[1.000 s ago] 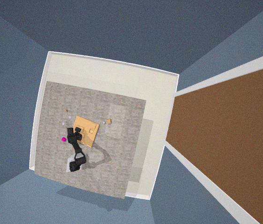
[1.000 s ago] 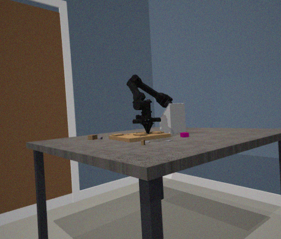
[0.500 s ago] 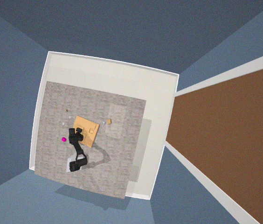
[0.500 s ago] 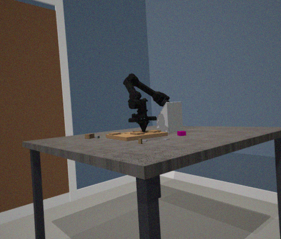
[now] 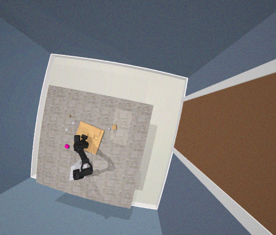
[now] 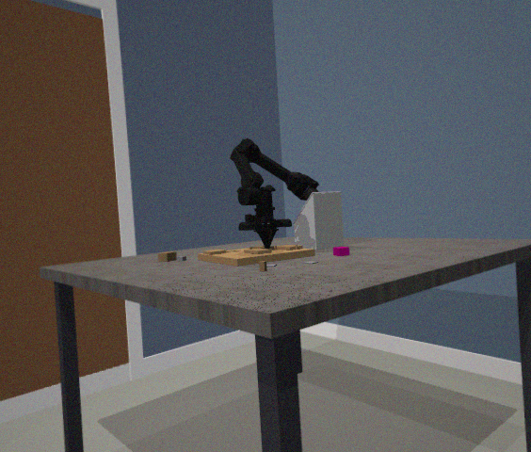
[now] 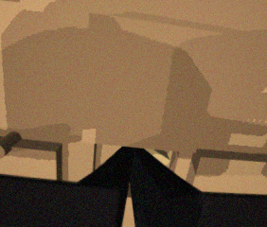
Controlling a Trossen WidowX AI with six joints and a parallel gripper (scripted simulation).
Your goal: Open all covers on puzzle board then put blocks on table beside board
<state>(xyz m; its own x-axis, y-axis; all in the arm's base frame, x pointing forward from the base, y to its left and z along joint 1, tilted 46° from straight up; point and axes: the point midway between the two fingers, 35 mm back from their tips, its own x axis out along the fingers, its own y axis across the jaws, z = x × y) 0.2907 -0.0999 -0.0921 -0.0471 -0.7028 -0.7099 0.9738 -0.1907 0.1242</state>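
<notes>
The tan puzzle board [image 5: 82, 125] [image 6: 236, 260] lies on the table, partly hidden by the arm in the top view. My gripper [image 6: 267, 247] [image 7: 131, 151] is shut and empty, fingertips pointing down at or just above the board's top. In the wrist view a flat wooden panel [image 7: 25, 163] with a round peg [image 7: 5, 145] lies left of the fingers. Another panel edge [image 7: 238, 155] lies to the right. A pale yellow-green sliver [image 7: 160, 156] shows just behind the fingertips; I cannot tell what it is. A raised wooden piece [image 5: 96, 137] shows on the board. Which covers are open is unclear.
A magenta block [image 5: 66, 146] [image 6: 341, 250] lies left of the board in the top view. Two small pale flat pieces [image 5: 73, 123] [image 5: 66, 129] and a small brown piece [image 5: 69, 115] [image 6: 263, 266] lie there too. A wooden block [image 5: 114, 127] [image 6: 167, 256] and small grey piece [image 5: 108, 128] lie right.
</notes>
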